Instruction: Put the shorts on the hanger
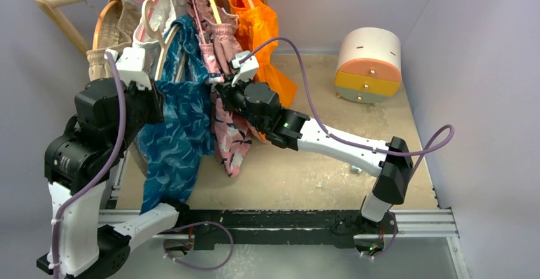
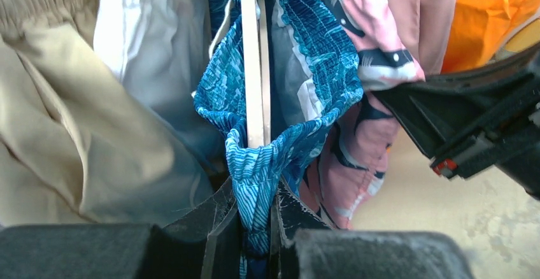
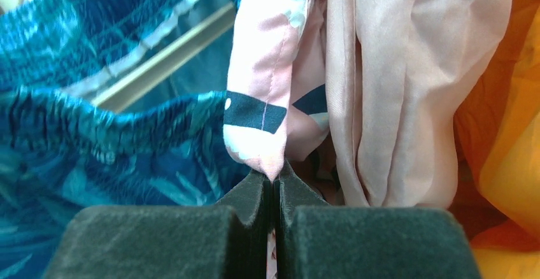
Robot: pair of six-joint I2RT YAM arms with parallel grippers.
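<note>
Left wrist view puts the left gripper at the bottom centre, its two dark pads pressed in on a bunched fold of the shorts, so the jaws are clamped on the elastic waistband with only the thickness of cloth between them. Straight ahead of the jaws a pale slat of the hanger runs away from them, and the waistband loops around it on both sides; the grip looks meant to pull the waist taut along the wood so that the cloth seats rather than slides off. To the left of the jaws hang a beige garment and a white garment, both close against the shorts. To the right, the pink patterned shorts press in, with the dark body of the other arm beyond them. On the right wrist camera, the right gripper has its jaws together on a thin edge of that pink cloth, probably to draw the neighbour aside and leave room around the hanger. Left of those jaws the blue print and a strip of wood show; to their right lies an orange garment. From above, most of the blue shorts dangle below the left jaws, so the job seems partway through: threaded on, not yet settled.
</note>
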